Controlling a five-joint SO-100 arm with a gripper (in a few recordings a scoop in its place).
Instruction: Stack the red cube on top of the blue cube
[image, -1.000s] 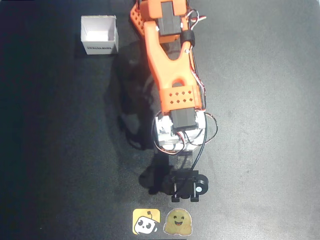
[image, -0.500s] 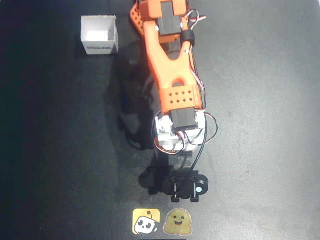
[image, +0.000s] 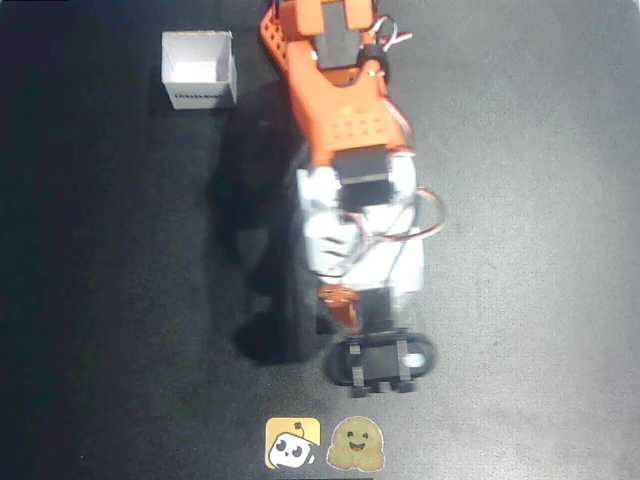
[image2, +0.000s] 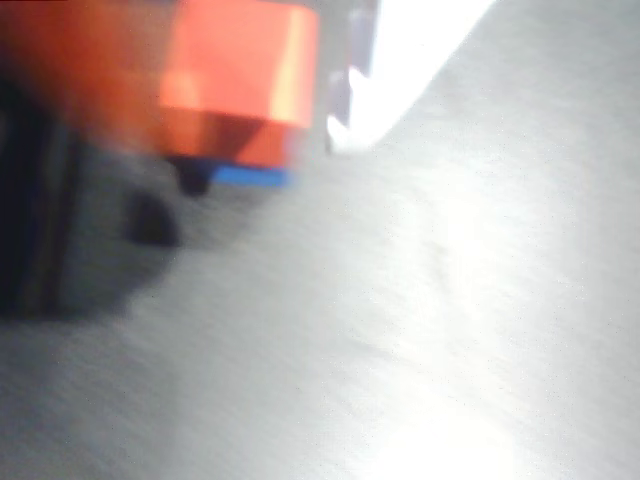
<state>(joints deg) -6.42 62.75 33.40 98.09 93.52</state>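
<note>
Dark bench (image: 520, 300); wrist view, blurred: red cube (image2: 240, 75) sits atop blue cube (image2: 250, 177). Jaws' state cannot be told.

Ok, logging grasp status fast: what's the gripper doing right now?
Gripper: the red cube sits between its fingers, above the blue cube; blur hides whether it grips or has let go.

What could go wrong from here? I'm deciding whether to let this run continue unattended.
1. In the wrist view the red cube sits over the blue cube, of which a thin strip shows. The picture is blurred, so alignment can't be judged; an off-centre cube could tip off.
2. In the overhead view the arm covers both cubes, so that camera cannot confirm the stack.
3. Whether the gripper grips the red cube is unclear; pulling away could drag it.
</note>
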